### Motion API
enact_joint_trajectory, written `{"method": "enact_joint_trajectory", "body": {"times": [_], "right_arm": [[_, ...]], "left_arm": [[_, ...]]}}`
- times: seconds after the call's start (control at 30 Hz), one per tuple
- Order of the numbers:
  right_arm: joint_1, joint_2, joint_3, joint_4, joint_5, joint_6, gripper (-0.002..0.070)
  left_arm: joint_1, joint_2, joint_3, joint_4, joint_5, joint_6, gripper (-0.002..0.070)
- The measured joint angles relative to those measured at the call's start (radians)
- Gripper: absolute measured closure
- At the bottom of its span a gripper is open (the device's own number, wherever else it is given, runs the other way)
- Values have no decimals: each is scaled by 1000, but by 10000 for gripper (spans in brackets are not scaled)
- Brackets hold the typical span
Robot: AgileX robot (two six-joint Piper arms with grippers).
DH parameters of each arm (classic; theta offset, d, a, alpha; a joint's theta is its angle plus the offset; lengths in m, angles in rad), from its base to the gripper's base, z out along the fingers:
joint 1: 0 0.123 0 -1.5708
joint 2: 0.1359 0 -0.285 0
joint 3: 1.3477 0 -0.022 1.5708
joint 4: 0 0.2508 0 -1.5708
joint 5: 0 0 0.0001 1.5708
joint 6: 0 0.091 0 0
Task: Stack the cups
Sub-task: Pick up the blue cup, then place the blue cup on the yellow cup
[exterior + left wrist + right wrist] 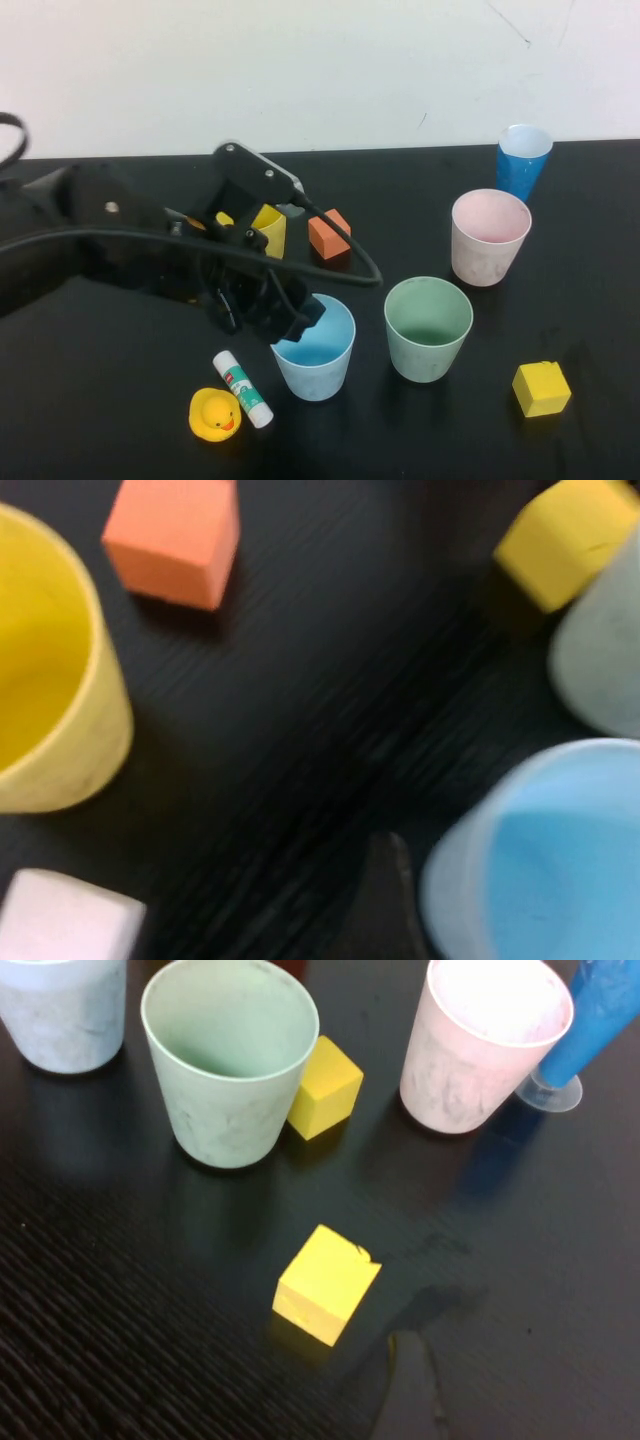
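Observation:
Five cups stand apart on the black table: yellow [270, 228], light blue [315, 348], pale green [428, 328], pale pink [489, 236] and dark blue. My left gripper [290, 315] hangs at the light blue cup's [545, 860] left rim, open. One finger [385, 900] shows just outside the cup wall, the other is hidden. The arm covers part of the yellow cup [45, 680]. My right gripper [470, 1395] is out of the high view. It hovers open over bare table in front of the green cup [230, 1060] and pink cup [485, 1040], holding nothing.
An orange block [329, 234] lies by the yellow cup. The dark-blue cone cup [523, 160] stands at the back right. A yellow block [541, 388] sits at the front right, another [325, 1088] beside the green cup. A glue stick [243, 388] and rubber duck [214, 414] lie front left.

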Motion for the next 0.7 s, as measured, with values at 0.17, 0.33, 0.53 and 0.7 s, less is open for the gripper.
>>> {"method": "enact_joint_trajectory", "body": {"times": [0.17, 0.33, 0.53, 0.7], "right_arm": [[0, 0, 0, 7, -6, -4, 190], [0, 0, 0, 8, -23, -4, 199], [0, 0, 0, 8, -46, -5, 321], [0, 0, 0, 8, -73, -5, 431]], "left_arm": [[0, 78, -20, 46, -7, -7, 224], [0, 125, -22, 53, -7, 7, 513], [0, 121, -111, 71, 84, -15, 649], [-4, 94, -313, 180, 223, -144, 650]]}}
